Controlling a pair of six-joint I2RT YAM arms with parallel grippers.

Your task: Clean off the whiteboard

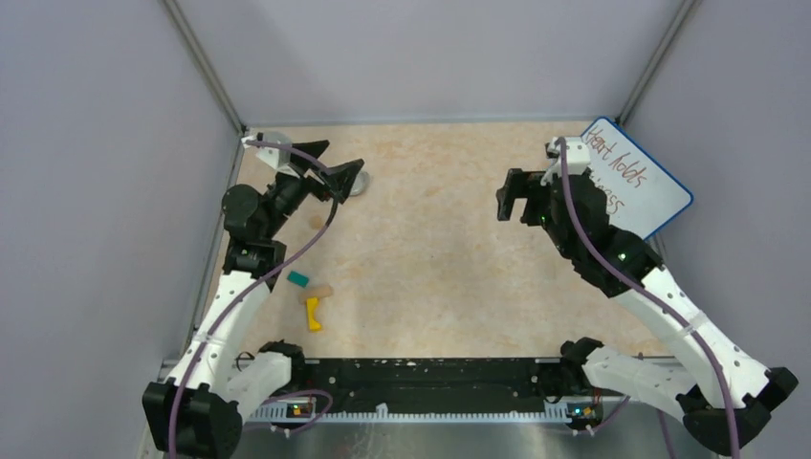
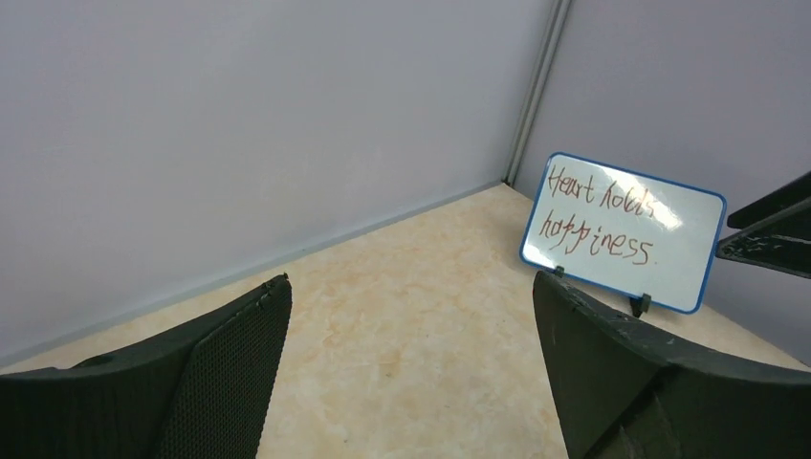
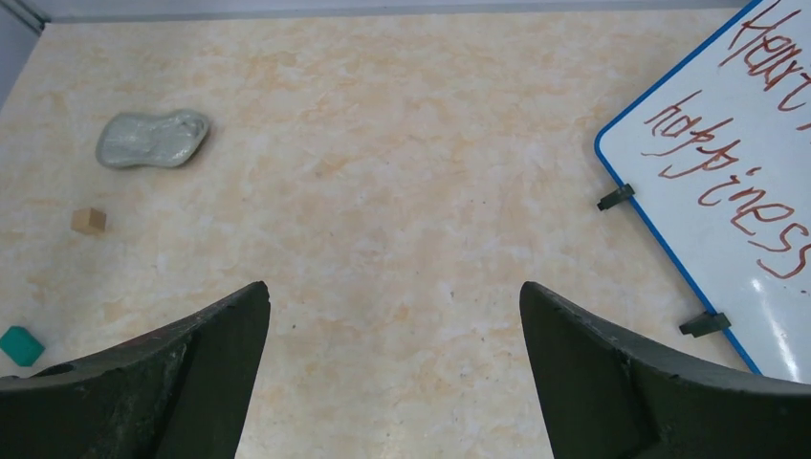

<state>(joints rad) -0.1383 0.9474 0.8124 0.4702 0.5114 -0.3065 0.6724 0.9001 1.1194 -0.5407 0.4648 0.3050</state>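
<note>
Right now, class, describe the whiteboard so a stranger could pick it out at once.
Start at the tan table and go to its far right corner. The whiteboard stands there on small black feet: the only blue-rimmed panel, bearing red handwriting.

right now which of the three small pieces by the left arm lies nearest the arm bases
The yellow piece; the teal block and the tan block sit farther from them.

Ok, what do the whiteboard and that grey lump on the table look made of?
Whiteboard: a smooth, glossy white panel, probably coated board or plastic, going by the glare patch across its face. Grey lump: slightly glossy and hard-looking with a smooth, rounded outline, probably stone or plastic, though it is too small to be sure.
</note>
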